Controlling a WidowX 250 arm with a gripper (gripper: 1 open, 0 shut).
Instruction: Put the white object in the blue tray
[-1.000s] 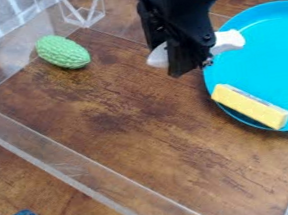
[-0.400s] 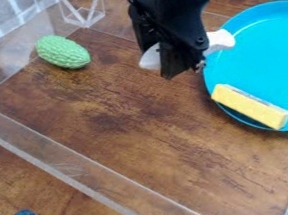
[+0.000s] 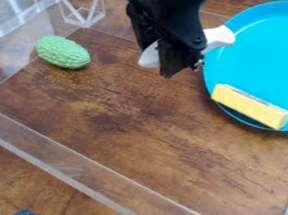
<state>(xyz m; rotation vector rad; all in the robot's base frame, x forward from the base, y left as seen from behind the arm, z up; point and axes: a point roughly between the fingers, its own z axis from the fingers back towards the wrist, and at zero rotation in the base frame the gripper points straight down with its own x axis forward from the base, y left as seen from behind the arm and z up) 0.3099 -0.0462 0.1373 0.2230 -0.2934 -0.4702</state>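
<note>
Camera view: the gripper (image 3: 169, 65) is keeping its fingers clenched on the white object (image 3: 218, 37). Both are hovering beside the blue tray (image 3: 277, 55), barely shifting since the last frame.

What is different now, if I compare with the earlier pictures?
The gripper, closed on the white object, moved slightly left in view, then nearly stopped. The yellow block, blue tray and green toy stayed put.
</note>
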